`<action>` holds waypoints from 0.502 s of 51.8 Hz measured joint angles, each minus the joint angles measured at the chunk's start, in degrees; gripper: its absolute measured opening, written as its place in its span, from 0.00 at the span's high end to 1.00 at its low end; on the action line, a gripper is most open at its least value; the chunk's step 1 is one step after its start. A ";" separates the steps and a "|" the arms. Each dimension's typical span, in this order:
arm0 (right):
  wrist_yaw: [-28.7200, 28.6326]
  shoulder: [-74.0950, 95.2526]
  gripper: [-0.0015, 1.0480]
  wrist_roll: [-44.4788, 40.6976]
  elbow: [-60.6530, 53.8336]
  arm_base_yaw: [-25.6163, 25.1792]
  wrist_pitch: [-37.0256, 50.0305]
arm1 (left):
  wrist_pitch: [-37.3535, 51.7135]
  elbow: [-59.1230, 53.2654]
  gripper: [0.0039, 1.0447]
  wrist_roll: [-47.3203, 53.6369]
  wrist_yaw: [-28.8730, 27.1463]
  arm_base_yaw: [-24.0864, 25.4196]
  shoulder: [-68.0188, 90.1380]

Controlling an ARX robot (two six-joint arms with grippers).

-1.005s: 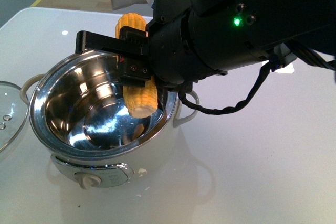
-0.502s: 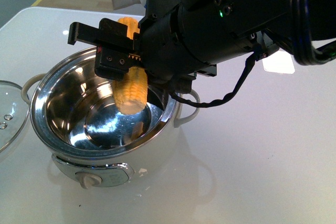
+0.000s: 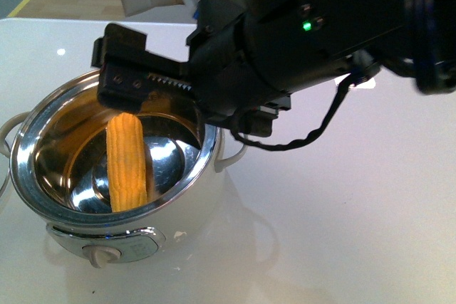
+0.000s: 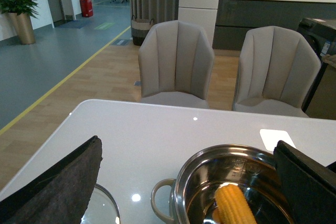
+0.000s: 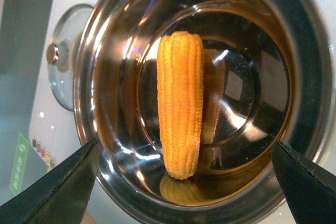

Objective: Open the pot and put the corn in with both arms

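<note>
The white pot [image 3: 203, 151] stands open at the left of the table, with its dial knob [image 3: 100, 255] facing me. The yellow corn [image 3: 127, 161] lies inside it, leaning on the steel wall. My right gripper [image 3: 117, 62] hangs open and empty just above the pot. In the right wrist view the corn [image 5: 180, 103] lies free in the pot [image 5: 89, 103], below the open right gripper [image 5: 186, 144]. My left gripper [image 4: 188, 142] is open and empty, apart from the pot [image 4: 184, 182], with the corn [image 4: 233, 205] in view.
The glass lid lies flat on the table beside the pot [image 4: 102, 208] and also shows in the right wrist view [image 5: 63, 56]. A twisted black cable [image 3: 320, 126] hangs off the right arm. A white card [image 4: 275, 137] lies on the table. Two grey chairs [image 4: 176, 61] stand past the far edge.
My right gripper has opened and the corn has dropped from it into the pot. The pot now shows further left, and the lid has left the front view.
</note>
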 joint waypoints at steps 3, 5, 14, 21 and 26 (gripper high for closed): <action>-0.68 -1.70 0.09 0.48 -1.07 -1.75 0.63 | 0.00 0.00 0.07 0.00 0.00 0.00 0.00; -1.22 -3.30 0.09 1.07 -1.97 -3.43 1.18 | 0.00 0.00 0.07 0.00 -0.02 0.00 0.00; -4.35 -13.09 0.09 1.81 -7.30 -14.32 2.56 | 0.00 0.00 0.07 0.00 0.00 0.00 0.00; -3.32 -20.59 0.09 -1.25 -11.89 -22.49 2.43 | 0.00 0.00 0.07 0.00 -0.02 0.00 0.00; -2.27 -25.44 0.09 -4.79 -15.30 -26.82 2.12 | 0.00 0.00 0.07 0.00 0.00 0.00 0.00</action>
